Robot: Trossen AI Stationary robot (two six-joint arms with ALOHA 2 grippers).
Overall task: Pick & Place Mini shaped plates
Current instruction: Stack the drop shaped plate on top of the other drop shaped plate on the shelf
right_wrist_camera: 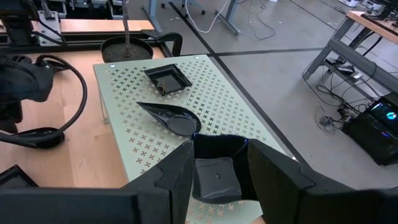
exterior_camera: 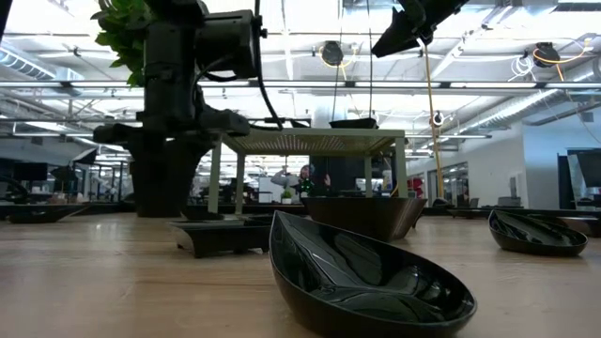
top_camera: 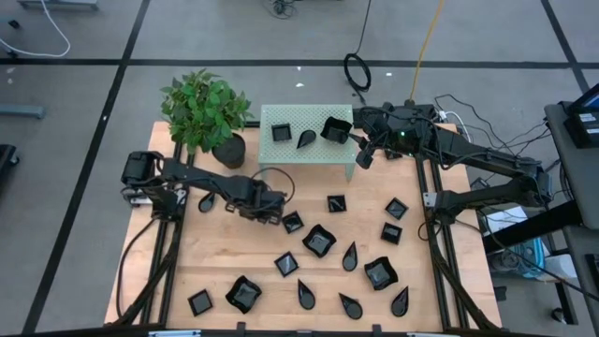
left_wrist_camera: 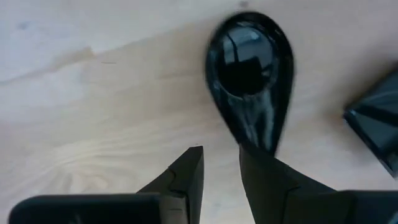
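Several glossy black mini shaped plates lie scattered on the wooden table [top_camera: 225, 262]: squares, teardrops and wavy-edged squares. My left gripper [left_wrist_camera: 221, 165] points down over the table's middle left [top_camera: 269, 206], open by a narrow gap, just short of a teardrop plate [left_wrist_camera: 250, 74]. A flat square plate [top_camera: 282, 132], a teardrop [right_wrist_camera: 168, 117] and a wavy-edged square [right_wrist_camera: 214, 168] rest on the pale green perforated stand [top_camera: 309, 157]. My right gripper [top_camera: 363, 155] hangs open above the stand's right end [exterior_camera: 413, 23], right at the wavy plate. My left gripper points down from above, and one fingertip [left_wrist_camera: 264, 165] covers the teardrop plate's pointed end [left_wrist_camera: 254, 135] in the wrist view. Whether it touches the plate I cannot tell. The plate lies flat on the table.
A potted plant [top_camera: 208, 110] in a dark pot [top_camera: 228, 150] stands at the far left beside the stand. A black cable loop [top_camera: 273, 178] lies by my left arm. Another square plate [left_wrist_camera: 376, 124] lies close to the teardrop. Bare wood shows at the near left [top_camera: 159, 281].
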